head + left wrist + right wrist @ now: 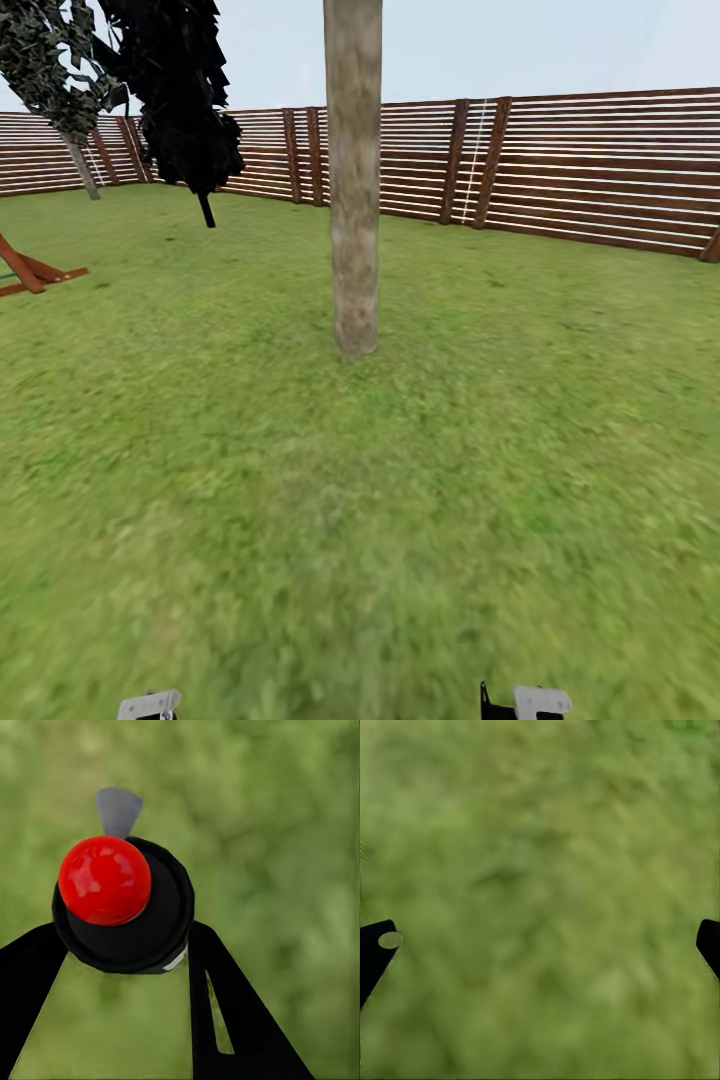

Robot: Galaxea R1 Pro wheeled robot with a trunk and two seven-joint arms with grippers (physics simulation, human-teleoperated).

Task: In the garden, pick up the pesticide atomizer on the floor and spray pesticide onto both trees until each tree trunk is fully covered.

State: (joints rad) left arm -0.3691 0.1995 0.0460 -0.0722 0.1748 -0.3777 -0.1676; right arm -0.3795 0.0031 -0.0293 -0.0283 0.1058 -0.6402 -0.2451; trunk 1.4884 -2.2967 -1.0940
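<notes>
Sprayer in hand, trunk at twelve o'clock

Left pincer (124,945) clenched on the sprayer (124,904), carried ready for the tree trunk (354,180); right pincer (540,945) released over grass (360,520).

Black conifer (185,110), red-brown frame (30,270)

This is a fenced outdoor garden, a simulator's render. Mottled green grass lawn (300,500) covers the lower two thirds of the head view. A thick, smooth beige-grey tree trunk (354,180) rises at upper centre. A brown horizontal-slat wooden fence (600,165) runs across the upper part, with pale sky above it. At upper left stand a black-green narrow conifer (185,100) and a leafy tree (mottled dark green crown) (45,60).
</notes>
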